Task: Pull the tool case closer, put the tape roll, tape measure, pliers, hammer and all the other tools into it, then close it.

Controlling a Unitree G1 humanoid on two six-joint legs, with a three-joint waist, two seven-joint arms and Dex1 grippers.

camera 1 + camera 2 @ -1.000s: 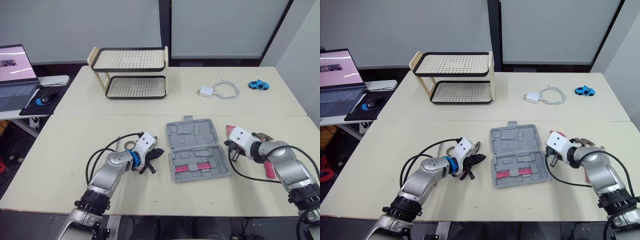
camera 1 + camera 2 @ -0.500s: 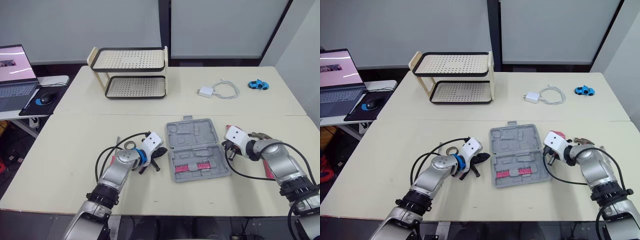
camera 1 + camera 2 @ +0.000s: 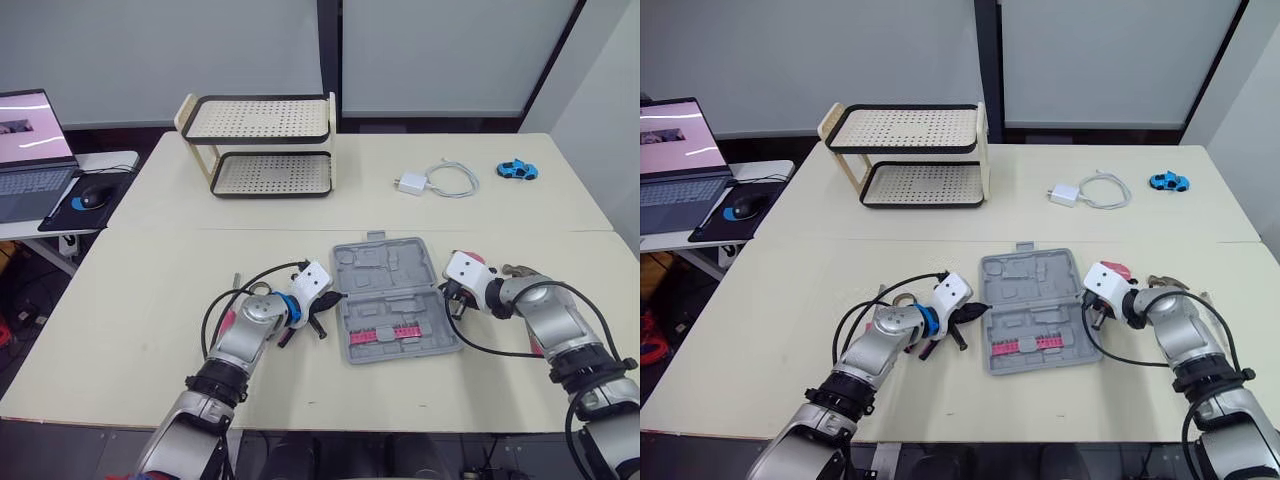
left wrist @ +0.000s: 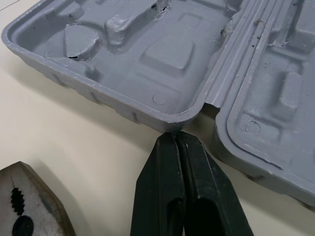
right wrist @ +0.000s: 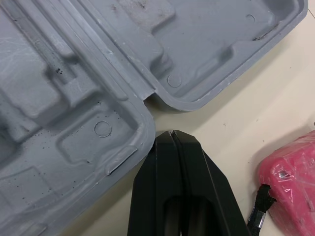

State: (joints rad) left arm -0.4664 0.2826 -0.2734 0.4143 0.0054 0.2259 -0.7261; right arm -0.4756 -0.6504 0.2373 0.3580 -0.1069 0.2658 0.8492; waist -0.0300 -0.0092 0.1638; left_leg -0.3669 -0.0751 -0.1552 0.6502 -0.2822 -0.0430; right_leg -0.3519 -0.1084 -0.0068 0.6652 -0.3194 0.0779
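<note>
Two pincers, both pressed shut on nothing. The left pincer (image 4: 175,136) touches the tool case (image 3: 395,300) at its 9 o'clock hinge end; the right pincer (image 5: 172,133) is just beside the 3 o'clock end. Best to drag evenly toward 6 o'clock, no twisting. The case lies open mid-surface (image 3: 150,330): grey, moulded, with a pink bit strip (image 3: 390,334) in the near half.

The grey plastic tool case (image 3: 393,296) lies open and flat on the table. Its lid half is the farther one, and the nearer half holds a red strip of bits among moulded recesses. A pink tape measure (image 5: 291,181) lies just beside its right edge, with the hammer (image 3: 516,270) beyond. The pliers (image 4: 23,212) lie near its left edge, serrated jaw towards it, not touching.
</note>
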